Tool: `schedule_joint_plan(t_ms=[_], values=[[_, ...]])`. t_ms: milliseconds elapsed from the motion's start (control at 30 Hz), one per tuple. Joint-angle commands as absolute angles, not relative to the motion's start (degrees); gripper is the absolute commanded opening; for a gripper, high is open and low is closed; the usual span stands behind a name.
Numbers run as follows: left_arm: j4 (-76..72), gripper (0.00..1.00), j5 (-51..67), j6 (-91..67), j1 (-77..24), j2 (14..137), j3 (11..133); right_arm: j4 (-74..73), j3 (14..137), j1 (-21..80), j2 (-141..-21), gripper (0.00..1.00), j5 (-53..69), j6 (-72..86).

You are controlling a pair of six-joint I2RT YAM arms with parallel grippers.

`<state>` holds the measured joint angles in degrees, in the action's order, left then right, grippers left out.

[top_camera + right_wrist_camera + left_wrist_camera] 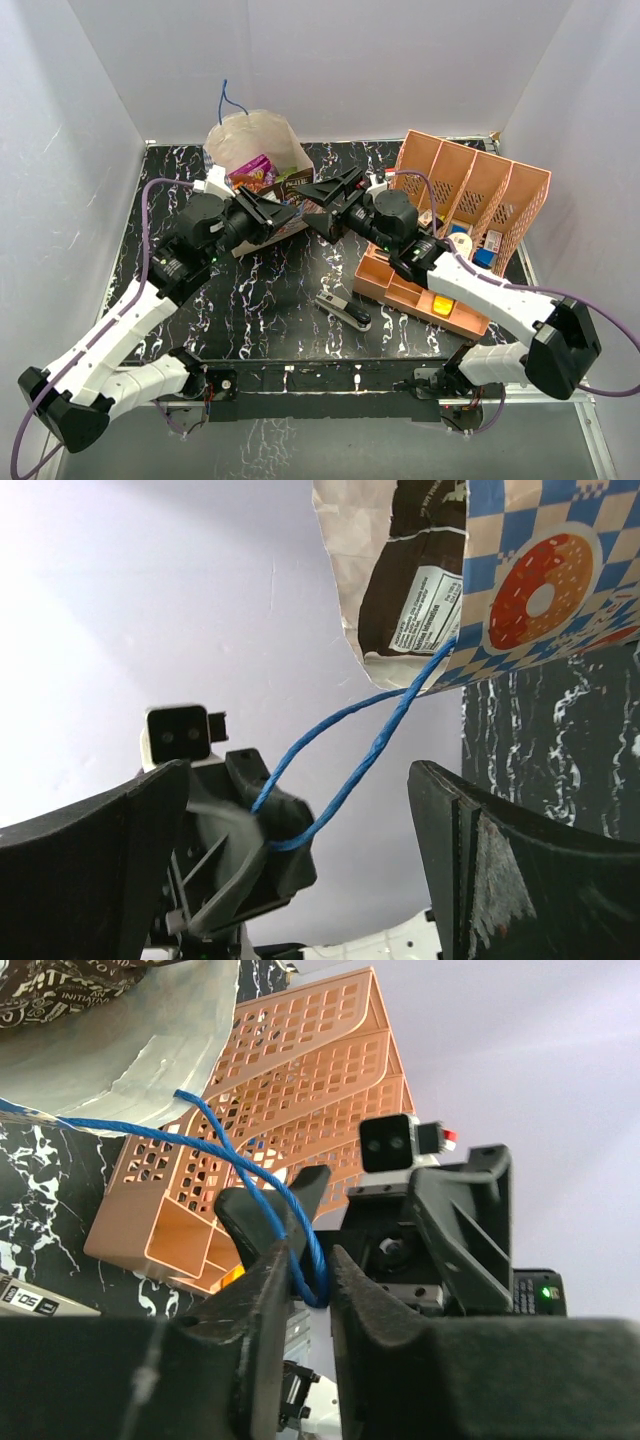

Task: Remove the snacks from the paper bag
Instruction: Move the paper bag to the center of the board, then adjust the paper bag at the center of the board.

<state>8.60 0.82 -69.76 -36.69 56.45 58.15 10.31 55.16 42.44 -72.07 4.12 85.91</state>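
Left wrist view: left hand clamps the thin blue string handle, likely steadying the cream-white paper bag on the worktop; right hand gapes beside it, ready to grab the same handle.

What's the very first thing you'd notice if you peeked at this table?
Probably the cream paper bag at the back of the table, with a purple snack packet peeking out of its top. The left pincer pinches the bag's blue string handle, and the right pincer is open close by. A big salmon-pink organiser stands on the right.
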Motion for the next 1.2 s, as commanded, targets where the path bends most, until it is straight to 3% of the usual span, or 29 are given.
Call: schedule_joint_plan(t_ms=[0,233,367,767,1167], values=[[11.87,0.26,-0.78,-65.78,-37.09,53.50,61.10,15.97,57.09,43.63,-74.81,0.94,4.62,92.40],[18.21,0.62,-4.85,-57.20,-37.09,51.08,65.45,16.36,59.72,44.77,-78.88,0.84,1.37,95.40],[27.45,0.76,-10.99,-49.90,-37.09,50.13,70.73,16.77,61.61,45.79,-80.47,0.82,-0.82,95.23],[35.35,0.87,-21.24,-41.01,-37.09,45.96,75.87,18.42,64.38,46.60,-80.71,0.81,-6.38,93.38],[37.74,0.98,-20.39,-38.55,-37.09,47.38,82.39,17.20,69.74,46.76,-84.10,0.81,-13.63,85.12]])
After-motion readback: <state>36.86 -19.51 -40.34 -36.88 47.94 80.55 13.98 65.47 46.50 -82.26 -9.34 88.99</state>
